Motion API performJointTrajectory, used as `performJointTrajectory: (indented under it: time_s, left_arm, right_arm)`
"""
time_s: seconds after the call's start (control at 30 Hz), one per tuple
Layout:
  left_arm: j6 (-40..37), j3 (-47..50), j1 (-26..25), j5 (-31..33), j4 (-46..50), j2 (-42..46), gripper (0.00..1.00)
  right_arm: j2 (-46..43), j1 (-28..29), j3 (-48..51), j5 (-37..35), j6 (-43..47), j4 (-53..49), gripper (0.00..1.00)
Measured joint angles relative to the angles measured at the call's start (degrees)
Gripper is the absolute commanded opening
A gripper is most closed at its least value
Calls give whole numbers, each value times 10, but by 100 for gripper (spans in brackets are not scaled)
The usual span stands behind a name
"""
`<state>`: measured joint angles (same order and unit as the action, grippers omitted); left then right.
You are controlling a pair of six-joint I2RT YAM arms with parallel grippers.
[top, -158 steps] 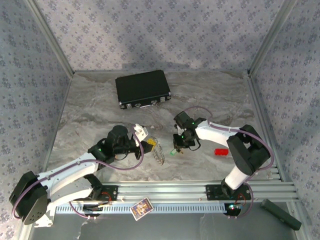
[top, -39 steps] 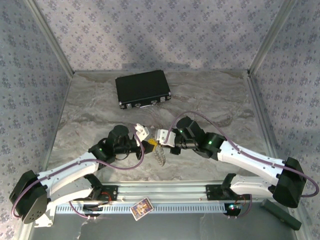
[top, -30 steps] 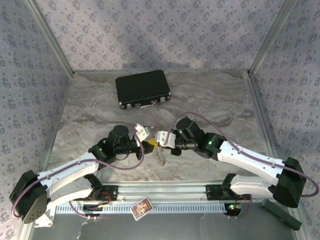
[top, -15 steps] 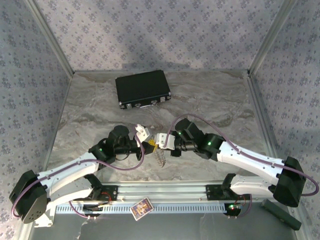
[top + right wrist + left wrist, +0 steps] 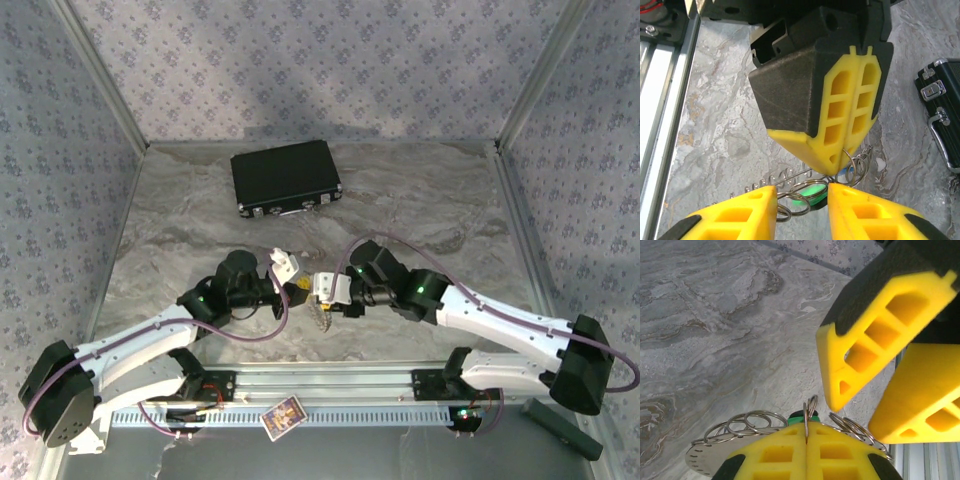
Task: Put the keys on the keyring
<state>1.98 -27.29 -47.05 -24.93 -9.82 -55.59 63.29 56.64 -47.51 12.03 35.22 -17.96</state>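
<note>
My left gripper [image 5: 806,440] is shut on one small split ring of the keyring [image 5: 705,459], a silvery disc with wire rings fanned round its rim. The keyring hangs well above the marble [image 5: 320,316]. A green key head [image 5: 809,192] sits among the rings under my left gripper's fingers [image 5: 852,107]. A sliver of blue [image 5: 850,171] shows behind those rings. My right gripper [image 5: 802,210] is open, its yellow fingers either side of the green key and the rings. In the top view the two grippers meet tip to tip, the left gripper [image 5: 300,291] facing the right gripper [image 5: 322,290].
A black case [image 5: 286,178] lies at the back of the table, its latched edge [image 5: 940,100] facing the front. Aluminium rails [image 5: 350,385] run along the near edge, with a small card [image 5: 283,415] on them. A dark bar [image 5: 565,428] lies at the front right.
My right gripper was shut and now stands open, still at the keyring. It crept a little toward my left gripper. The left arm has held still.
</note>
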Motion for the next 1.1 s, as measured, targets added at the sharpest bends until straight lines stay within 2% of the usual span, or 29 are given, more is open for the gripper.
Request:
performJointTrajectory:
  time_s: [0.33, 0.47, 0.63, 1.1]
  left_arm:
    - [-96, 15, -18, 9, -41, 16, 0]
    - [-137, 25, -20, 7, -46, 30, 0]
    - [-165, 29, -23, 3, -50, 41, 0]
    - [-180, 30, -26, -2, -52, 42, 0]
  right_arm:
    - [-74, -115, 19, 111, -71, 16, 29]
    - [-61, -117, 30, 167, -96, 40, 29]
    - [-39, -112, 30, 200, -104, 50, 29]
    - [3, -94, 30, 197, -104, 70, 18]
